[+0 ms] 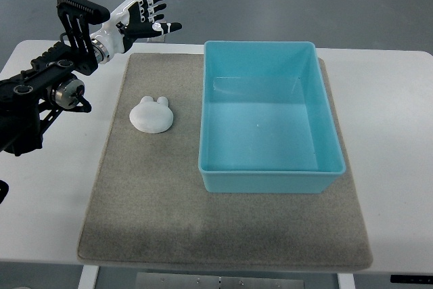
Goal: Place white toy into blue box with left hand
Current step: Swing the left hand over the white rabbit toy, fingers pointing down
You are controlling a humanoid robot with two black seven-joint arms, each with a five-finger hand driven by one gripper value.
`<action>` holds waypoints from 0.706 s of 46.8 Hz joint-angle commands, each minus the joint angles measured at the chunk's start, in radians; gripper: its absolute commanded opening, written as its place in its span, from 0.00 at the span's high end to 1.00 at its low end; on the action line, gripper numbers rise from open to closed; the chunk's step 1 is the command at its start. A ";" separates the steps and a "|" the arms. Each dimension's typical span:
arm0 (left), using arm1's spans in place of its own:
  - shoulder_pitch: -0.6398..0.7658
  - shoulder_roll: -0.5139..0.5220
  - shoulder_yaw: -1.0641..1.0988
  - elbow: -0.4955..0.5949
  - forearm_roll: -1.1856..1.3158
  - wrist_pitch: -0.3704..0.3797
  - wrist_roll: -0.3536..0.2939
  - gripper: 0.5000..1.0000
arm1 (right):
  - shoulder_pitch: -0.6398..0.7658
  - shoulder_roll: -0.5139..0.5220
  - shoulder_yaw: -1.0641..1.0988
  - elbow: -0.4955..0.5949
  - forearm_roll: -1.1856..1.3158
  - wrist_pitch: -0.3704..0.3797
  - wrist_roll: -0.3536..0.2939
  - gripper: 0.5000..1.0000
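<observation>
The left hand (145, 13), black and white with jointed fingers, is seen raised at the far left corner of the scene, its fingers spread wide and nothing held in them. Its dark arm (47, 86) is brought in from the left edge, over the white worktop (389, 140). The right hand is not in view.

The small white rounded toy with two little ears (151, 114) is found lying on the grey felt mat (203, 228), nearer than the hand and well apart from it, untouched. Just to its right, with a strip of bare mat between, the light blue rectangular plastic box (270, 120) is set, open-topped and empty.

The reach is judged to be the step in hand; no grasp has been made. A descent toward the toy is called for next, with the fingers closed around its low dome, then a lift high enough for the box's left wall to be cleared.

Plenty of open mat is left on the near side of the toy. The box wall is the one edge to be minded; the mat's far border lies just beneath the hand.
</observation>
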 commanded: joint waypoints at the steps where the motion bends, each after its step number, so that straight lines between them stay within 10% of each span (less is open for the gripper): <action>1: -0.024 0.053 0.054 -0.054 0.019 -0.009 0.032 0.02 | 0.000 0.000 0.000 0.000 0.000 0.000 0.000 0.13; 33: -0.222 0.342 0.435 -0.355 0.342 -0.098 0.067 0.02 | 0.000 0.000 0.000 0.000 0.000 0.000 0.000 0.13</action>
